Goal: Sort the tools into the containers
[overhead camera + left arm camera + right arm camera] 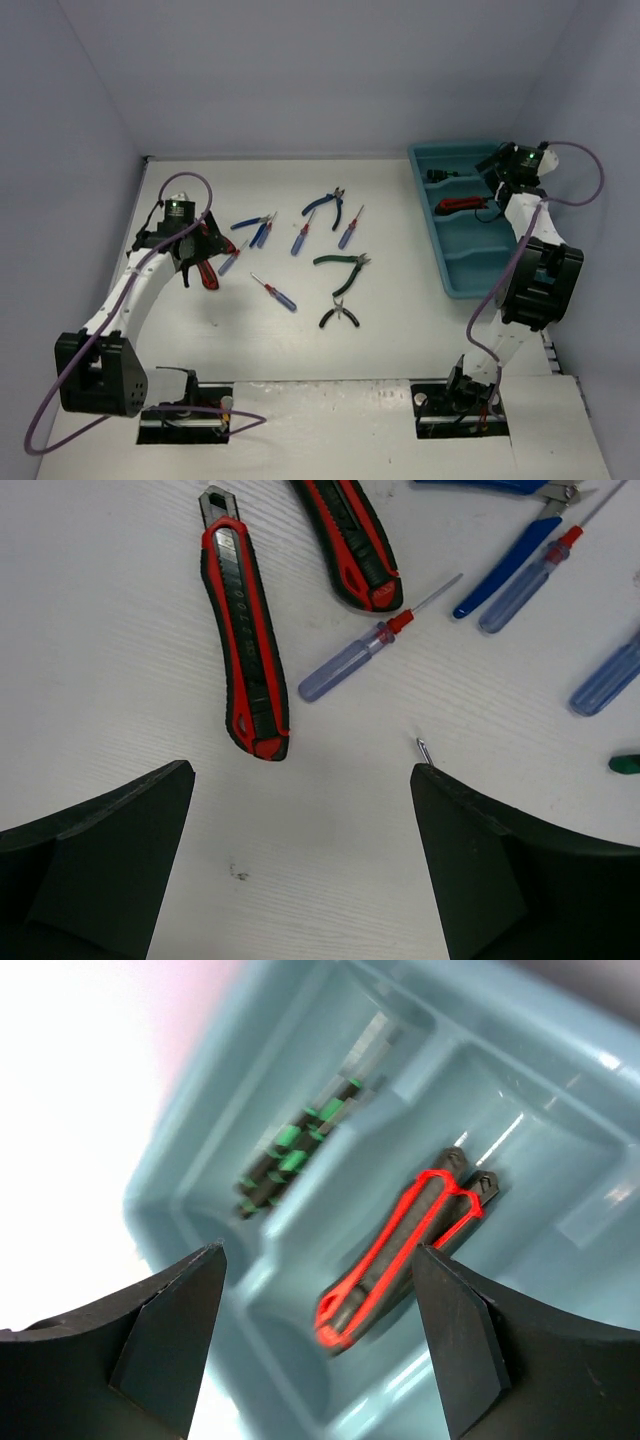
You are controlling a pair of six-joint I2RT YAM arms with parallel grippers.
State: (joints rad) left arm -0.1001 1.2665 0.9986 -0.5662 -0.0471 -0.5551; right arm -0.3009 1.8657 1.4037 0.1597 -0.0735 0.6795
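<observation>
I'm holding left gripper [300,775] spread, empty | utility knife [245,640] lying just ahead of its jaws | risk: reaching askew, snagging the blue screwdriver [350,665] alongside | right gripper [318,1255] gaping empty above teal tray [560,1150]

A long teal plastic tray [475,270] with raised rims lies at the right of the white counter [400,350]. One compartment holds what look like two red-and-black utility knives [400,1250] side by side. The compartment next to it holds two blurred green-and-black tools [295,1150]. Out on the counter two more red-black knives [245,640] lie flat, with a slim blue-handled screwdriver [355,665] just beside them. Blue-handled pliers [325,205], green-handled pliers [342,262] and black-handled pliers [340,316] lie well apart from the tray.
</observation>
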